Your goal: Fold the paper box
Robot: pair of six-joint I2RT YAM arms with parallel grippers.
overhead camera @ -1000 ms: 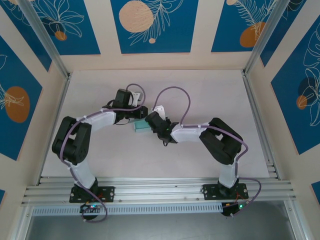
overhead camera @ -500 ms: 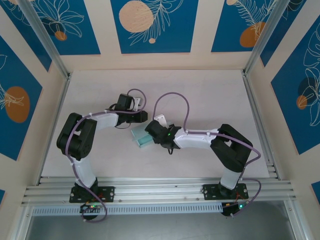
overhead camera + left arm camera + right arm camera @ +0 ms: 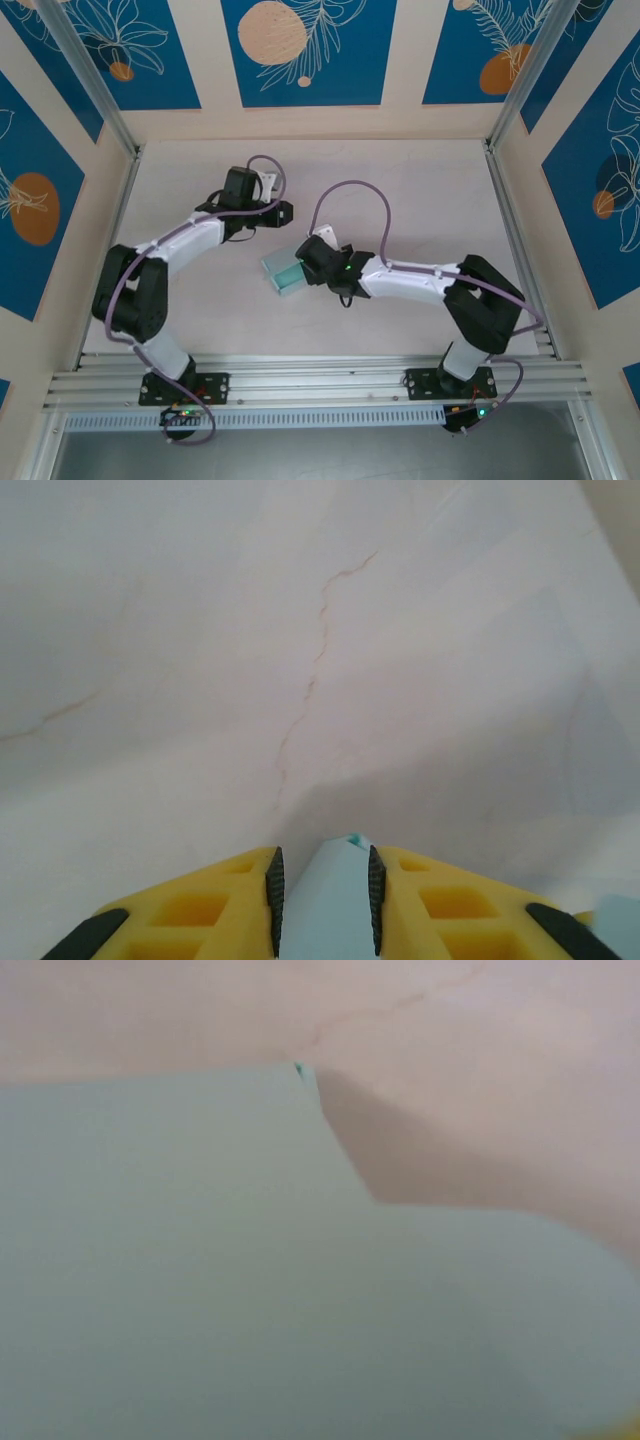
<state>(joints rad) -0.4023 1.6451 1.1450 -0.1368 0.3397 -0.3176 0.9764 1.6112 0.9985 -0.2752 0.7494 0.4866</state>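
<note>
My right hand [image 3: 304,263] is wide; the paper box [image 3: 277,270] just ahead of it, seemingly half-folded, wants a flap tucked.

Now left end effector [image 3: 280,212] backed off paper box [image 3: 281,274]; box slid nearer bases (right end effector [image 3: 305,262] followed it).

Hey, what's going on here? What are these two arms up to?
Two robot arms are working on a pale blue paper box on the white table. The right gripper is at the box's right side, with a rounded flap close under its camera. The left gripper sits apart from the box, farther back. A pale blue strip shows between its yellow fingers, but I can't tell what it is.
</note>
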